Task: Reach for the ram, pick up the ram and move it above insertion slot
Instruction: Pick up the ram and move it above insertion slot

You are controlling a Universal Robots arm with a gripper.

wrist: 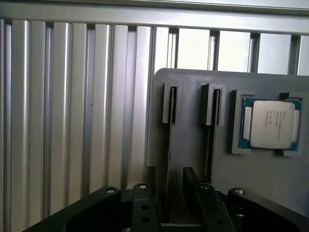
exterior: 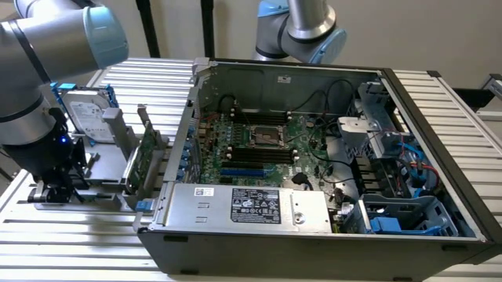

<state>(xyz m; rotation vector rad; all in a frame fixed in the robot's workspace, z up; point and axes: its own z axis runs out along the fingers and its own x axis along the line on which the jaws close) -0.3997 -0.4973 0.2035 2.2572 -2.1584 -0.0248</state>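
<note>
Your gripper (wrist: pixel 170 186), jaws part open, straddles the ram (wrist: pixel 168 150) in its holder (wrist: pixel 190 140), 9 o'clock of the case (exterior: pixel 314 244) in the exterior view; an off-centre squeeze could jam it.

Ext high oblique; wrist close above holder (wrist: pixel 251 174)

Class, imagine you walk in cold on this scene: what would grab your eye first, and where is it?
The open black computer case with its green motherboard dominates the exterior view's centre and right. At that view's left, the grey robot arm hangs over a grey slotted holder, its black claw open. A square silver processor chip lies in that holder.
</note>
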